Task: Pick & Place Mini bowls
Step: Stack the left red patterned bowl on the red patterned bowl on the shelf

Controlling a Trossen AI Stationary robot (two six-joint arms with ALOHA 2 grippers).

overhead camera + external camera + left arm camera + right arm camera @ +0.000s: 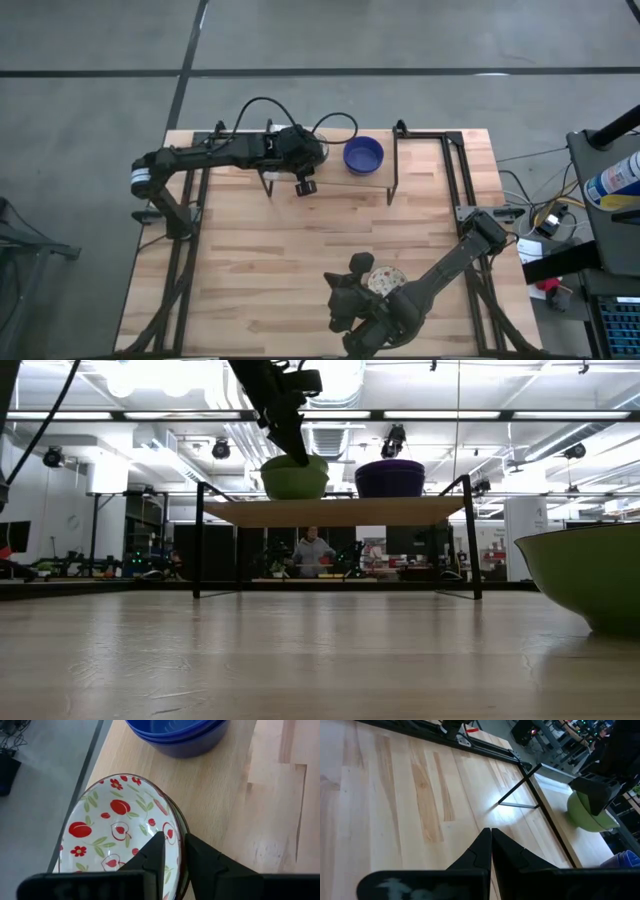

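Observation:
A mini bowl, cream-white inside with red fruits and green leaves and green outside, rests by its base on a raised wooden shelf at the table's far edge. My left gripper is shut on its rim. Stacked blue mini bowls stand right beside it on the shelf. A second patterned bowl sits on the table near the near edge. My right gripper, shut and holding nothing, hovers just left of it. My left gripper pinches the patterned bowl's rim on the side toward the table's middle, one finger inside the bowl and one outside. The fingers come from above, slanting down. The bowl sits upright on the shelf.
The shelf stands on thin black legs with free room beneath it. Black frame rails run along the table's sides. Bare wood spans the middle of the table. A person is in the room far behind.

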